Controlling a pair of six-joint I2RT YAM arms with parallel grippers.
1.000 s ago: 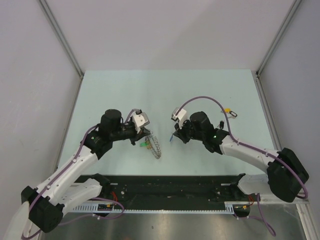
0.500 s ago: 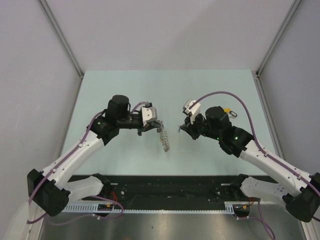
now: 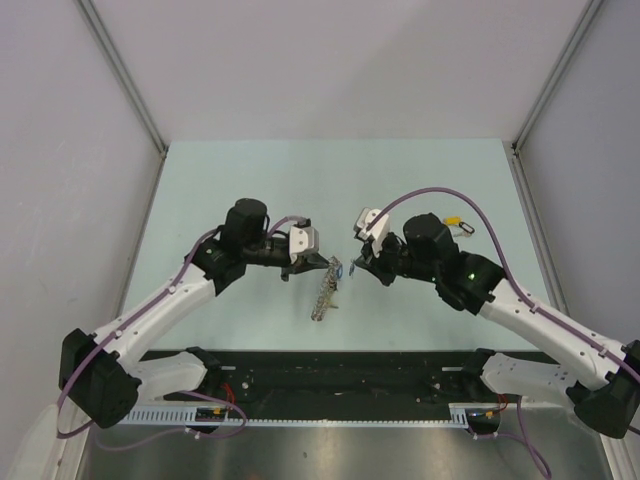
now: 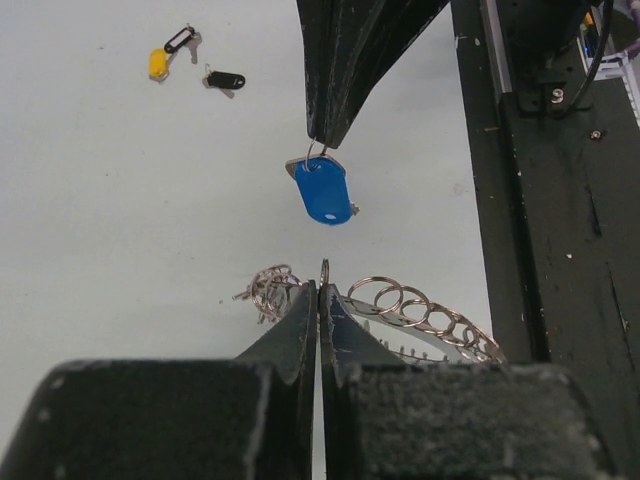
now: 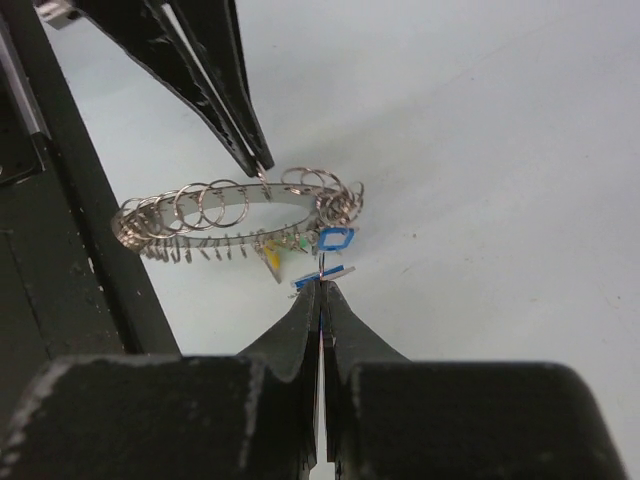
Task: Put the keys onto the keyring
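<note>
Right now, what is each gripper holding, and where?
Left gripper pinches the keyring by its edge; right gripper pinches the blue-tagged key by its wire loop.

A wide silver-grey metal keyring (image 3: 322,293), fringed with wire loops, hangs tilted above the pale tabletop (image 3: 250,180). A blue-tagged key (image 4: 323,192) dangles just beside it, while a yellow-tagged key (image 4: 158,63) and a black-tagged key (image 4: 226,79) lie well apart from it.

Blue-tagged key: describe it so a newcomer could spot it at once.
At the table's centre the right gripper pinches the blue-tagged key by its loop, beside the keyring in the left gripper. Its tag is blue; the yellow tag and black tag lie far off.
</note>
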